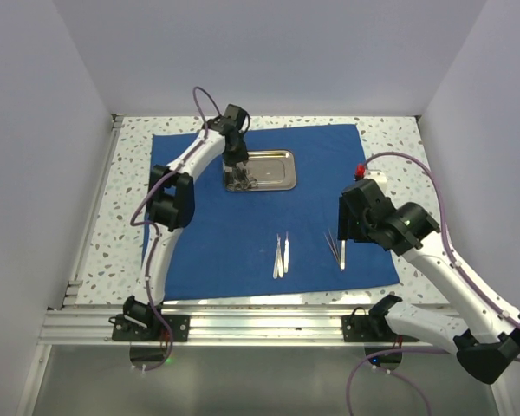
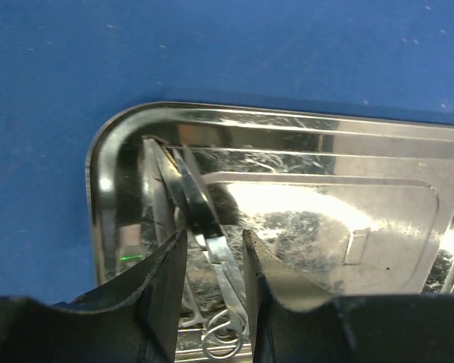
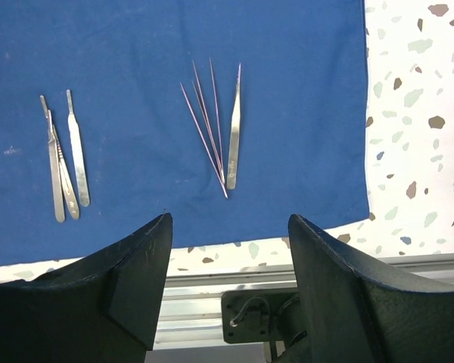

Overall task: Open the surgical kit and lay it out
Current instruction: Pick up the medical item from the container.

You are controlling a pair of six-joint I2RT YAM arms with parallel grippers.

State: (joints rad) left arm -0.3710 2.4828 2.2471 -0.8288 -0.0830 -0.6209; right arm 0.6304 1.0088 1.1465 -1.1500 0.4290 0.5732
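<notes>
The royal-blue cloth [image 1: 243,234] [image 3: 174,45] lies spread flat on the speckled table. The steel tray [image 1: 279,170] [image 2: 325,189] sits on its far part. My left gripper [image 1: 237,173] [image 2: 214,236] reaches down into the tray's left end, its jaws open on either side of a ring-handled instrument [image 2: 225,265], with small gaps showing. Three flat silver handles [image 1: 280,256] [image 3: 64,159] lie side by side on the near cloth. Tweezers [image 1: 341,250] [image 3: 233,136] and thin probes [image 3: 208,128] lie to their right. My right gripper [image 1: 347,227] [image 3: 231,223] hovers open above the cloth's near right edge, holding nothing.
A small red-and-white part sits at the wrist of my right arm. An aluminium rail [image 1: 260,325] runs along the near edge with both arm bases on it. White walls close in the left, back and right sides.
</notes>
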